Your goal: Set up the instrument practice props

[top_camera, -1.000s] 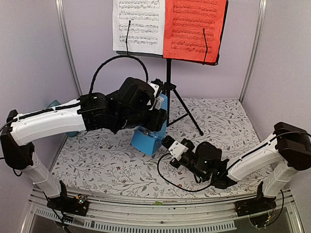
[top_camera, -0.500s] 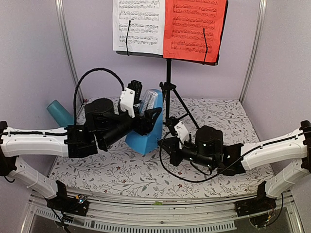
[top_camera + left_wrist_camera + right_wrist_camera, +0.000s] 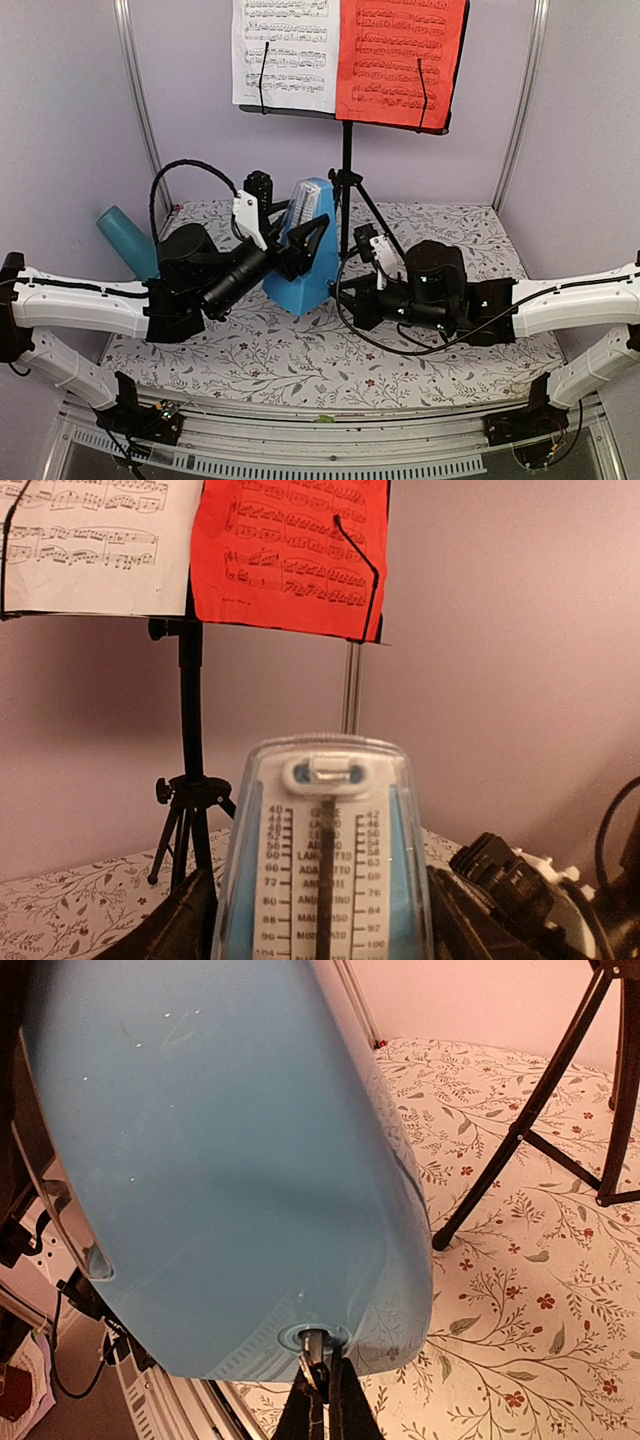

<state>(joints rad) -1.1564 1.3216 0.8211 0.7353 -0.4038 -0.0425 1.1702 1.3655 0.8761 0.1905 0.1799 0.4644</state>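
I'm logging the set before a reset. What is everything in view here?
stand: 1, black, back centre.
white sheet: 1, white, stand's left half.
red sheet: 1, red, stand's right half.
metronome: 1, blue, centre, before the stand.
cup: 1, teal, back left, tilted.
cloth: 1, floral white, over the table.
left gripper: 1, black and white, closed on the metronome's sides.
right gripper: 1, black, shut, tips at the metronome's side key.
arms: 2, white; left arm, right arm.
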